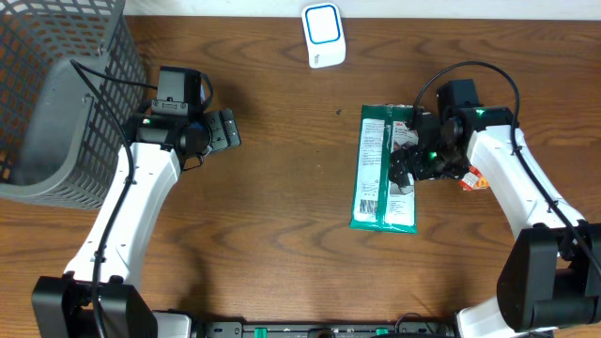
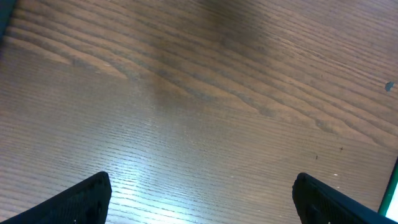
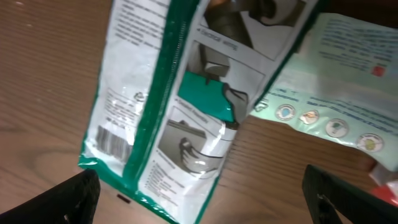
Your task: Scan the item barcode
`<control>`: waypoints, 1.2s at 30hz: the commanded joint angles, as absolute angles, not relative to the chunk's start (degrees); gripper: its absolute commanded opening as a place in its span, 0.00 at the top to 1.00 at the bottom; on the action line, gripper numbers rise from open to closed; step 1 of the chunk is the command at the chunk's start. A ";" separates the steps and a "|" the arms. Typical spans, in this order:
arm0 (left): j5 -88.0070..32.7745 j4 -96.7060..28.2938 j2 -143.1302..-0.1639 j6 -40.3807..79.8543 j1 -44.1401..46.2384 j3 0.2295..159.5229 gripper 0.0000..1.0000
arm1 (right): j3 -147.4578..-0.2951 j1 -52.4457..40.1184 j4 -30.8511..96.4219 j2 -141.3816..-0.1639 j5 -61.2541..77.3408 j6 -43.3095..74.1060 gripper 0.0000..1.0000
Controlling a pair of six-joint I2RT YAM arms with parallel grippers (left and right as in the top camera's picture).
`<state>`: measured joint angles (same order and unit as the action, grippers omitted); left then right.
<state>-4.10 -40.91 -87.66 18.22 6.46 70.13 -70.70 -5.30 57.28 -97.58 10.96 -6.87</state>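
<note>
Left end effector [image 2: 205, 202] hovers spread above glossy wood-grain table [image 2: 186, 93].

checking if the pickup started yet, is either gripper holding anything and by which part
Nothing is held. The right gripper is open over the green package, not closed on it; the left gripper is open above the table.

Packet [image 1: 376, 178] lies before scanner [image 1: 323, 36], basket [image 1: 101, 58] far left.
</note>
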 commanded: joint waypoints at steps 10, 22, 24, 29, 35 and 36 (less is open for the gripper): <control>-3.38 -41.06 -87.55 18.52 6.39 70.41 0.06 | -70.32 -4.91 57.14 -93.08 8.88 -7.44 0.01; -3.38 -41.06 -87.55 18.52 6.39 70.41 0.06 | -68.97 -6.09 55.92 -57.36 8.86 -11.03 0.01; -3.38 -41.06 -87.55 18.52 6.39 70.41 0.06 | -67.26 -6.94 55.00 -50.89 8.84 -11.44 0.01; -3.38 -41.06 -87.55 18.52 6.39 70.41 0.06 | -59.31 -9.08 53.01 -32.10 8.84 -11.42 0.01; -3.38 -41.06 -87.55 18.52 6.39 70.41 0.06 | -48.62 -11.16 52.88 -12.86 8.86 -11.18 0.01; -3.38 -41.06 -87.55 18.52 6.39 70.41 0.06 | -46.96 -11.46 52.86 -10.39 8.88 -11.16 0.01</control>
